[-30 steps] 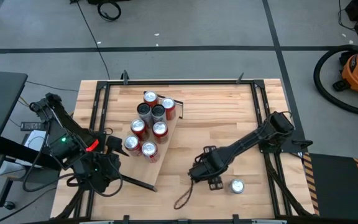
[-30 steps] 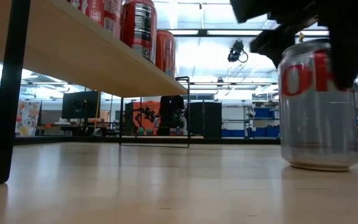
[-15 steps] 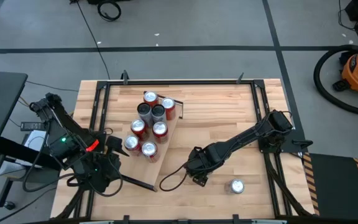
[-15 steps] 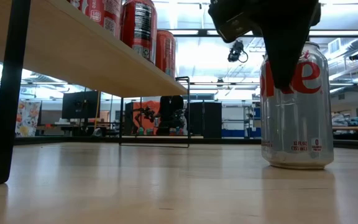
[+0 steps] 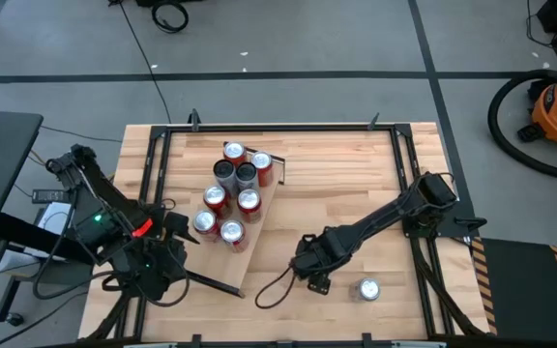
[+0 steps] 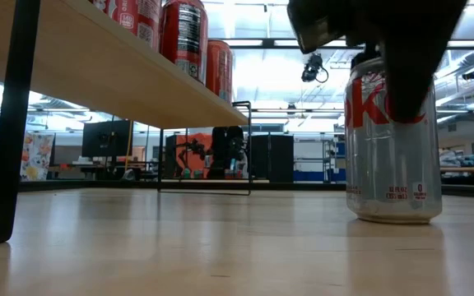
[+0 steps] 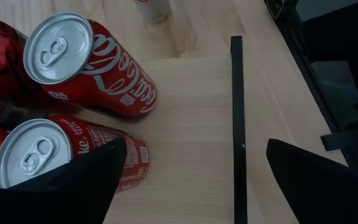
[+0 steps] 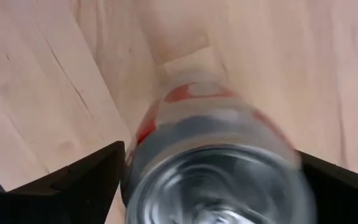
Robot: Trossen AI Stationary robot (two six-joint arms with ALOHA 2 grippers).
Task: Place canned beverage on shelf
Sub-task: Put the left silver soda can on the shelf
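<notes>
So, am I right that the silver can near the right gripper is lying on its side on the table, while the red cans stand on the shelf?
Not quite: only the pose is wrong. The silver can stands upright on the table, as the low view shows. It is near the right gripper, and the red cans do stand on the shelf.

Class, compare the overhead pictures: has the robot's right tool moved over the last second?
Yes. The right tool has shifted away from the silver can toward the shelf; the can has stayed standing on the table.
</notes>
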